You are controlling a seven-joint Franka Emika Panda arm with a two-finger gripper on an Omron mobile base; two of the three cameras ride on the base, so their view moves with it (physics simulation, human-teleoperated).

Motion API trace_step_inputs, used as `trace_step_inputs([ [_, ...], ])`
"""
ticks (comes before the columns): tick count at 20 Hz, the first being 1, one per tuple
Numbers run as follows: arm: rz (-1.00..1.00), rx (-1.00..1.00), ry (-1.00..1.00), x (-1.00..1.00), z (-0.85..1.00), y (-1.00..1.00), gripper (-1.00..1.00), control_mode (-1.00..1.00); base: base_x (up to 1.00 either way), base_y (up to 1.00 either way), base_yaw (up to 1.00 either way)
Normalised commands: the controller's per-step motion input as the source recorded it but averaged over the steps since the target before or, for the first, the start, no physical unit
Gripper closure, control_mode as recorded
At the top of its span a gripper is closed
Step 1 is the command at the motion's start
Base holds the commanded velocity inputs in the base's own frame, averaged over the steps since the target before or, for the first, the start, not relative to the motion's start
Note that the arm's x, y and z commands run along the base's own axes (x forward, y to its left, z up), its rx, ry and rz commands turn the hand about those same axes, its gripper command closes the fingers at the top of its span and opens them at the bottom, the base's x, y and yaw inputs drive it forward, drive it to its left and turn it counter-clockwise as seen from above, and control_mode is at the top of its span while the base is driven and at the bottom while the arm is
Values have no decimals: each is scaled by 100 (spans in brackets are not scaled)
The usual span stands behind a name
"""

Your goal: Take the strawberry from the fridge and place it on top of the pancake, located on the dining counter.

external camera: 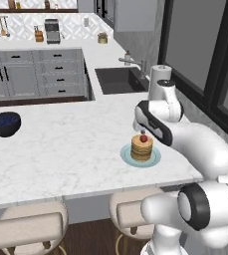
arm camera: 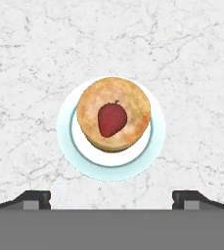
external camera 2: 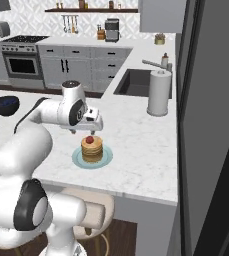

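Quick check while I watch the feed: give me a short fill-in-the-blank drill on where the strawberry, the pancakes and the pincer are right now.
1. The small red strawberry lies on top of the tan-brown stack of round ____.
2. That stack sits on a pale blue-green ____.
3. The pincer hangs above the stack with its jaws ____, holding nothing.
4. The plate rests on the white marble-patterned dining ____.

Missing words: pancakes; plate; open; counter

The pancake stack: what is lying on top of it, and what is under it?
The strawberry lies on top of the pancake. Under it is a pale plate; the middle of that plate is covered by the stack.
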Motion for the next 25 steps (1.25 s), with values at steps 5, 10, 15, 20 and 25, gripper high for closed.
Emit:
trace_step_inputs([
  [5,-13,0,-9,-100,44,31,-100,-100,0,0,0],
  [10,-1,0,-9,-100,16,81,-100,-100,0,0,0],
  [15,-7,-8,-12,-100,31,100,-100,-100,0,0,0],
  [20,-3,-8,-11,-96,6,84,-100,-100,0,0,0],
  [25,0,-1,-3,-32,44,19,-100,-100,0,0,0],
])
